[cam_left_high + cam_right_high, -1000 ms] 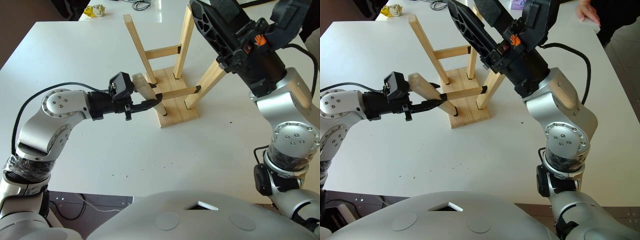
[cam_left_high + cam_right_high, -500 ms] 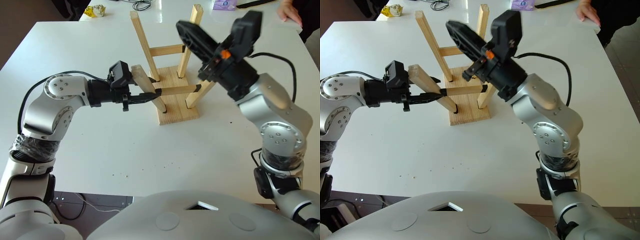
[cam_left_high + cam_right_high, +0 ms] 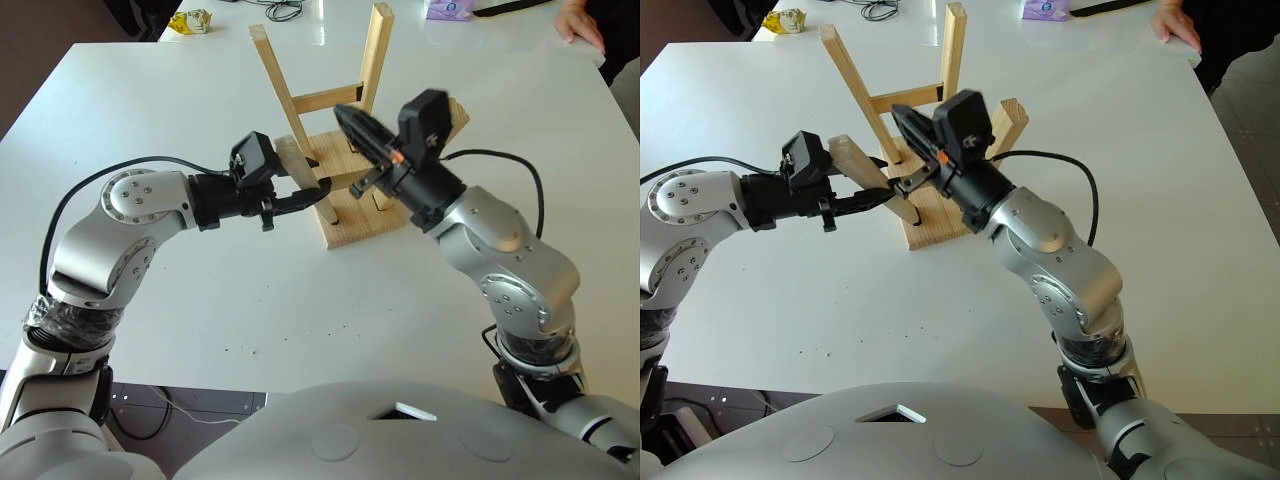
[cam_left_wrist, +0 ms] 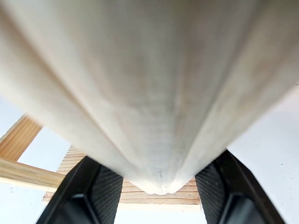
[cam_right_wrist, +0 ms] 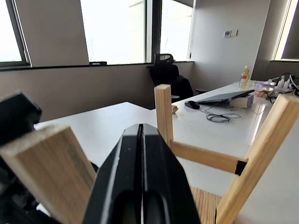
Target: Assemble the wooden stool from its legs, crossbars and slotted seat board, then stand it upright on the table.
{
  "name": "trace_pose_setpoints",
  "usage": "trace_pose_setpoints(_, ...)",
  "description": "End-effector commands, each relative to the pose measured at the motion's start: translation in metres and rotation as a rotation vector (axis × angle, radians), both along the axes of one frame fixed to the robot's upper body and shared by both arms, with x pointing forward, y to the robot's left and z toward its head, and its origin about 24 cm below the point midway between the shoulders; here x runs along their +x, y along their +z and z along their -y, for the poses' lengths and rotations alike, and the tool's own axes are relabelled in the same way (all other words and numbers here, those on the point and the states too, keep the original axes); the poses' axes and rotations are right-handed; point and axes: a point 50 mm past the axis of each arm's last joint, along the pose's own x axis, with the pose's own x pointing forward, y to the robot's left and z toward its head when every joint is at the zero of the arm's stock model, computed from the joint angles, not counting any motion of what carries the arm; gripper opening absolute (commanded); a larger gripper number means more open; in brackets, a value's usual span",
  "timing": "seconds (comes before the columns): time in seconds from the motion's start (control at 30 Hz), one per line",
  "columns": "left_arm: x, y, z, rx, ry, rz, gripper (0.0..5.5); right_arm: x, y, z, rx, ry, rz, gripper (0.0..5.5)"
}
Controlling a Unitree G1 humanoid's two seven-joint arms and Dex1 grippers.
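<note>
We clamp the slanting near leg [image 3: 293, 160] in our left jaws. Our right jaws are pressed together, empty, near the crossbar [image 3: 338, 184].

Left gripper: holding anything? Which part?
Yes. The left gripper is shut on the stool's near leg, clamped across its shaft roughly mid-length, by the crossbar joint. The leg's free end sticks out above the fingers.

With both head eyes we look down on the same stool [image 3: 345, 228] from above, our left wrist camera sits hard against its leg [image 4: 154, 93], and our right looks across it from close by.
</note>
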Motion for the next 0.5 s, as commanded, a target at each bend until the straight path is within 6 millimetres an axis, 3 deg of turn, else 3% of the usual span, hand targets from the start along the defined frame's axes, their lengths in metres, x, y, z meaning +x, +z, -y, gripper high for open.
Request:
trace_pose_setpoints(0.03,-0.009,-0.047,-0.006,0.111,0.067,-0.24,2.05,0.001,-0.046,0.004,-0.23,-0.007,-0.141,0.0)
trace_pose_setpoints(0.1,-0.009,-0.049,-0.005,0.11,0.069,-0.241,2.05,-0.001,-0.075,0.006,-0.323,-0.015,-0.231,0.0)
trace_pose_setpoints(0.2,-0.009,-0.049,-0.004,0.109,0.068,-0.241,2.05,-0.001,-0.081,0.003,-0.309,-0.024,-0.242,0.0)
trace_pose_setpoints(0.4,-0.009,-0.049,-0.004,0.128,0.05,-0.241,2.05,0.007,-0.046,0.002,-0.19,-0.035,-0.135,0.0)
trace_pose_setpoints(0.5,-0.006,-0.049,-0.004,0.142,0.039,-0.239,2.05,0.01,-0.009,0.003,-0.045,-0.031,-0.018,0.0)
